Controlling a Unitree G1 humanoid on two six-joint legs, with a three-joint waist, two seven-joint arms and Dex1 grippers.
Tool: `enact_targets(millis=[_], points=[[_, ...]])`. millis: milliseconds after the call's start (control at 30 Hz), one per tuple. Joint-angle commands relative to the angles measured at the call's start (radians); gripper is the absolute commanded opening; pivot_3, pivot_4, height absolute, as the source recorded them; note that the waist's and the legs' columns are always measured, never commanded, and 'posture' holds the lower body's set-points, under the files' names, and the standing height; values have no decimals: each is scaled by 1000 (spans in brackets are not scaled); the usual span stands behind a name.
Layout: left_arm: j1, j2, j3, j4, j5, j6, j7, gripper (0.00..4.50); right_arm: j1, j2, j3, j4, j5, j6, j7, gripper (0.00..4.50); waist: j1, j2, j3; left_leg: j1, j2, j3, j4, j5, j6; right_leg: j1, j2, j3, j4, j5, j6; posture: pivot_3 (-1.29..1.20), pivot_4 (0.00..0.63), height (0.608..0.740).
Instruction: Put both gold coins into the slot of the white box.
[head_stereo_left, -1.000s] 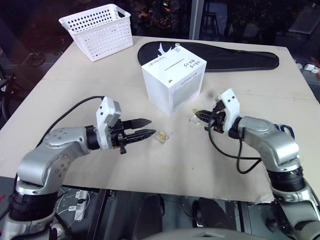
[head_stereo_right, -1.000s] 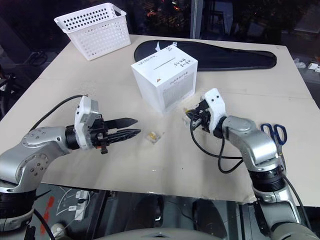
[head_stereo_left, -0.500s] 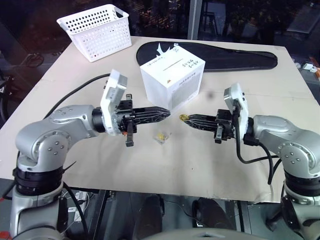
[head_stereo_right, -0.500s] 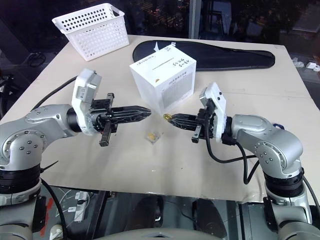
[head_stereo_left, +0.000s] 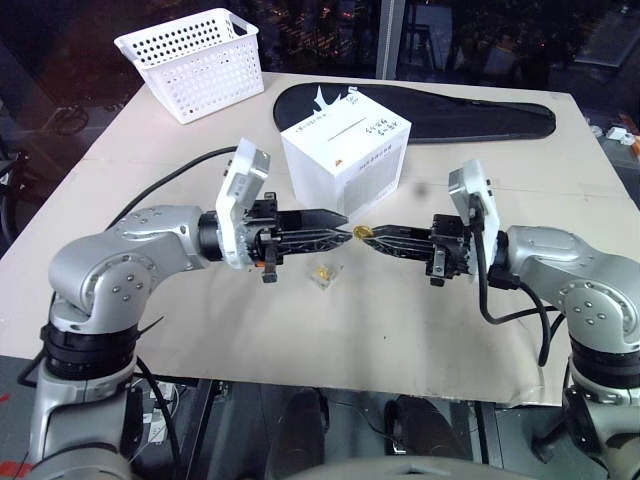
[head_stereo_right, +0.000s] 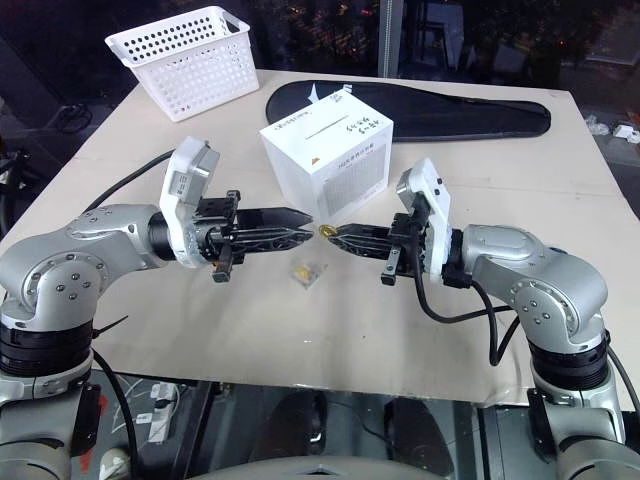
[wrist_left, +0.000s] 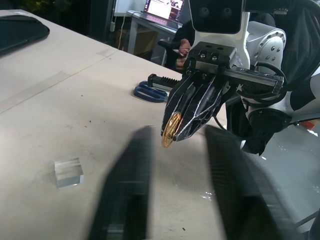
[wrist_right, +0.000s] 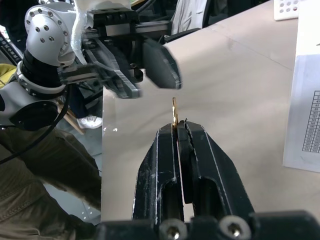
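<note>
- Neither coin appears to be in the white box (head_stereo_left: 345, 155) yet; it stands toward the far middle of the tabletop (head_stereo_left: 120, 170), its slot (head_stereo_left: 347, 129) on the top face with nothing in it.
- The right gripper (head_stereo_left: 372, 235) is pressed together on one gold coin (head_stereo_left: 364, 233), pinching it by the edge at its tips, in the air above the tabletop just on the near side of the box.
- The left gripper (head_stereo_left: 340, 225) points at it tip to tip, its fingers slightly spread on either side of the coin and holding nothing; this looks like a handover in progress.
- A second gold coin (head_stereo_left: 323, 273) seems to lie inside a small clear case on the tabletop below the two grippers, near the middle.
- Left to do, as I judge it: both coins into the slot.
- The left wrist view shows the coin standing on edge between the right gripper's tips, plus blue scissors (wrist_left: 150, 92) and a clear block (wrist_left: 68, 172); the right wrist view shows how little of the coin is clamped.
</note>
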Motion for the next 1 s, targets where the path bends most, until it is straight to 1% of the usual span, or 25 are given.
enact_targets(millis=[33,333,400,467,500,833,900,933,1000], points=[[-23,-7,2,-15,-4,-12,-4,1358,-25,-4,8,-38,26,-21,5,0,0,0,0,0,0,0,0,0,0,0,0,0,0,0,0,0,150,740],[-30,-12,-8,-10,-7,-4,-16,1358,-65,-6,19,-33,57,-18,6,0,0,0,0,0,0,0,0,0,0,0,0,0,0,0,0,0,150,740],[-25,-12,-11,-11,-5,-7,-21,841,-73,-7,18,-32,64,-18,7,0,0,0,0,0,0,0,0,0,0,0,0,0,0,0,0,0,150,740],[-25,-15,-11,-10,-7,-6,-22,215,-77,-8,18,-33,73,-16,8,0,0,0,0,0,0,0,0,0,0,0,0,0,0,0,0,0,150,740],[-26,-17,-9,-9,-10,-4,-22,88,-78,-9,18,-34,78,-14,8,0,0,0,0,0,0,0,0,0,0,0,0,0,0,0,0,0,150,740],[-29,-25,4,-10,-44,15,-19,88,-73,-11,25,-37,102,-16,8,0,0,0,0,0,0,0,0,0,0,0,0,0,0,0,0,0,150,740],[-30,-27,20,-2,-58,24,-6,0,-61,-2,21,-32,105,-22,3,619,0,0,0,0,0,0,0,0,0,0,0,0,0,0,0,0,150,740],[-29,-26,26,0,-61,26,-1,0,-55,-5,19,-33,106,-25,8,800,0,0,0,0,0,0,0,0,0,0,0,0,0,0,0,0,150,740],[-26,-25,45,4,-78,37,15,0,-53,0,4,-31,95,-35,-15,1710,0,0,0,0,0,0,0,0,0,0,0,0,0,0,0,0,150,740]])
